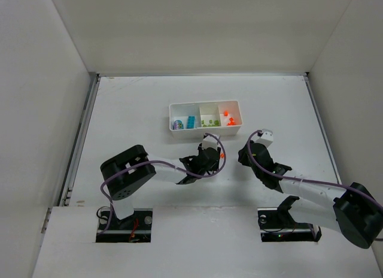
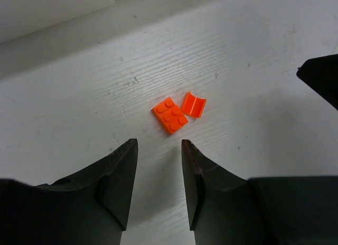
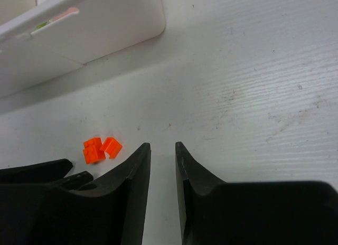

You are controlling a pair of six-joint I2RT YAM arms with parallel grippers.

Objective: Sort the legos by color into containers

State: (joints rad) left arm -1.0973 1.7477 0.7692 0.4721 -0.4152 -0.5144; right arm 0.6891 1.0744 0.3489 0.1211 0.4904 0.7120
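Where the table lies bare before the tray, two orange pieces are seen just beside each other: a studded brick and, to its right in the left wrist view, a grooved brick. The left claw is held just short of them, its jaws parted by a narrow gap with nothing between. The studded brick lies just beyond that gap, slightly toward the right finger, and neither brick is touched. The right claw is likewise parted by a narrow gap, and only table is seen between its jaws. From its camera the pair is seen off to the left of the gap, beyond the left finger and close to the dark tips of the other claw. In the top view the pair is found near the tray's front wall, between the two claws and partly hidden by the left one. Blue bricks are seen in the left compartment, green bricks in the middle, and sorted orange bricks in the right.
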